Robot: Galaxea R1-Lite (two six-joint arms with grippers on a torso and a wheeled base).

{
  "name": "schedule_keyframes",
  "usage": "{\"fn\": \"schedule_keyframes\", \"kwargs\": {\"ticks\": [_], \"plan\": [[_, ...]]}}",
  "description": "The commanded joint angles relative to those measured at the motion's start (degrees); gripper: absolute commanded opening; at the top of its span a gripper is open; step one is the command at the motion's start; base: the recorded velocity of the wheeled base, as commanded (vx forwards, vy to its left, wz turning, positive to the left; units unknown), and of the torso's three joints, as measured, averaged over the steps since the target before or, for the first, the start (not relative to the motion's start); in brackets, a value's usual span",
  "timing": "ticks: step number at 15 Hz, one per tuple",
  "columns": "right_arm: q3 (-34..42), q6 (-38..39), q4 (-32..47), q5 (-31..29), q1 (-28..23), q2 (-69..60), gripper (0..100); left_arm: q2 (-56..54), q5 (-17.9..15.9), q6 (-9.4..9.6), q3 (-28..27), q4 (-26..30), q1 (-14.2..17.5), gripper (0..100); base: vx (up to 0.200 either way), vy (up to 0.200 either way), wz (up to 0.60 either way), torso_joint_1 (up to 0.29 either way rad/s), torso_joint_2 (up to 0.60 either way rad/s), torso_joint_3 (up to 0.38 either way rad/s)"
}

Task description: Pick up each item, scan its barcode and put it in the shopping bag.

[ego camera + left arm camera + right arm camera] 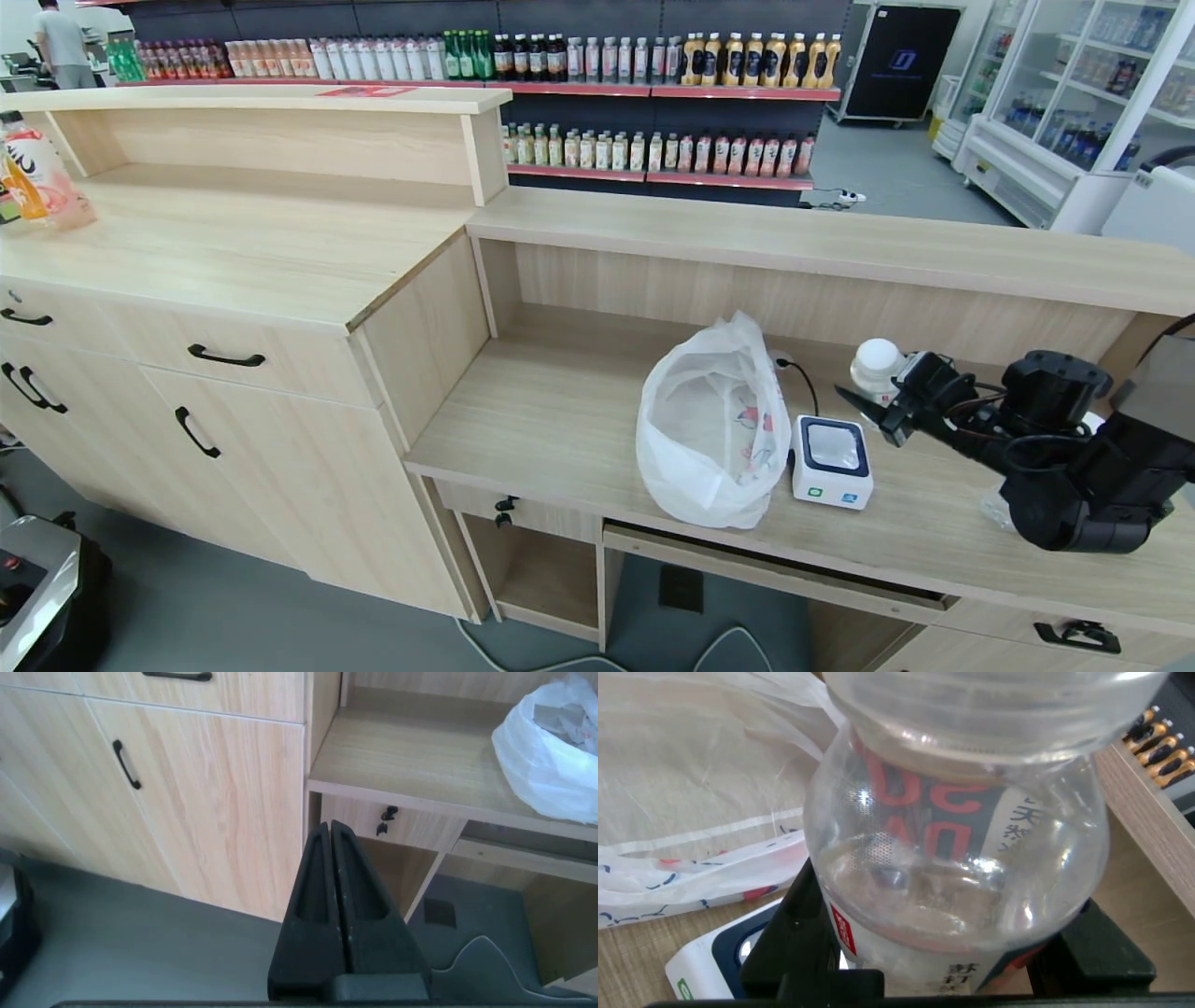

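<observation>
Now: clear plastic bottle (957,859), red-white label, in right gripper (870,394).

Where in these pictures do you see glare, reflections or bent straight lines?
Head view: the long edges of the counter bow, a wide-lens effect, and the window of the scanner reflects pale light. Right wrist view: bright highlights spot the clear bottle. Left wrist view: even light, no glare on the left gripper.

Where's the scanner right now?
In the head view, the scanner sits on the lower counter, just right of the shopping bag, near the bottle held by the right gripper.
</observation>
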Motion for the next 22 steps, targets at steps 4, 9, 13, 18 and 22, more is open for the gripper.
{"fn": "schedule_keyframes", "kwargs": {"ticks": [4,9,13,18,22], "plan": [[-0.51,0.04,-0.08,-0.06,0.20,0.72,0,0.00,0.04,0.00,0.00,0.00,0.00,0,0.000,0.000,0.00,0.000,0.00,0.000],[-2.53,0.21,0.09,-0.15,0.28,1.95,0,0.00,0.04,0.00,0.00,0.00,0.00,0,0.000,0.000,0.00,0.000,0.00,0.000],[-3.23,0.21,-0.08,-0.24,0.81,3.18,0,0.00,0.04,0.00,0.00,0.00,0.00,0,0.000,0.000,0.00,0.000,0.00,0.000],[-5.34,1.09,0.00,-0.24,1.16,4.41,0,0.00,0.04,0.00,0.00,0.00,0.00,0,0.000,0.000,0.00,0.000,0.00,0.000],[-7.01,1.97,-0.08,-0.24,1.43,6.17,0,0.00,0.04,0.00,0.00,0.00,0.00,0,0.000,0.000,0.00,0.000,0.00,0.000]]}}
